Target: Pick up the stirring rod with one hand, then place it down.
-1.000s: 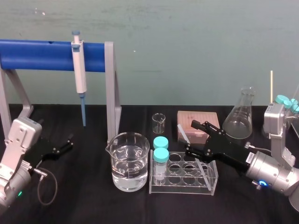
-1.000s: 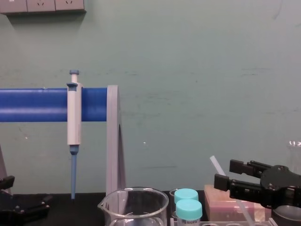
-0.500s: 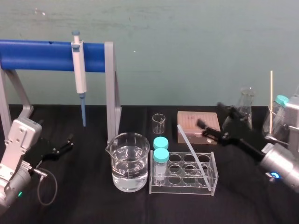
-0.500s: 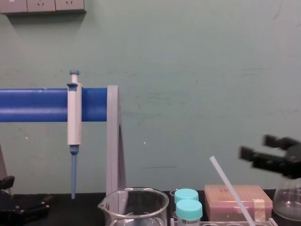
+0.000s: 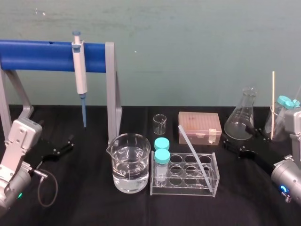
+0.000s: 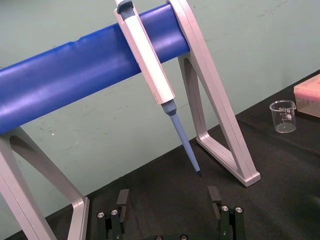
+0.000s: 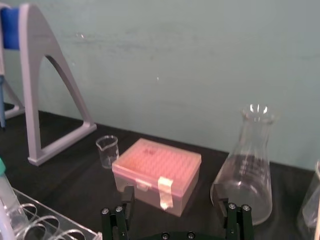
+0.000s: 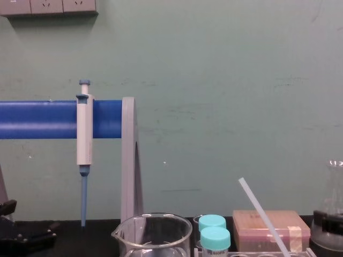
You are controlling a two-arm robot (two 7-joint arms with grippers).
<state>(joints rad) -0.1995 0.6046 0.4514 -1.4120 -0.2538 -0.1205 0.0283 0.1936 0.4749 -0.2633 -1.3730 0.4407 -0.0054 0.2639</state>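
The stirring rod (image 5: 192,150) is a thin translucent white rod leaning with its lower end in the clear tube rack (image 5: 214,184), its top tilted left and back; in the chest view the stirring rod (image 8: 261,216) rises slanting above the rack. My right gripper (image 5: 242,141) hovers low to the right of the rack, apart from the rod, beside the flask. Its fingers stand open and empty in the right wrist view (image 7: 177,209). My left gripper (image 5: 61,149) rests parked at the far left, and its fingers are open in the left wrist view (image 6: 167,200).
A beaker of water (image 5: 130,162) stands left of the rack, with two teal-capped tubes (image 5: 162,150) in the rack. Behind are a small beaker (image 5: 159,124), a pink box (image 5: 199,127) and a conical flask (image 5: 241,120). A pipette (image 5: 80,70) hangs on the blue stand (image 5: 42,55).
My right gripper has opened off the stirring rod and drawn back to the right and lower. The rod now leans in the rack by itself. The left arm has not moved.
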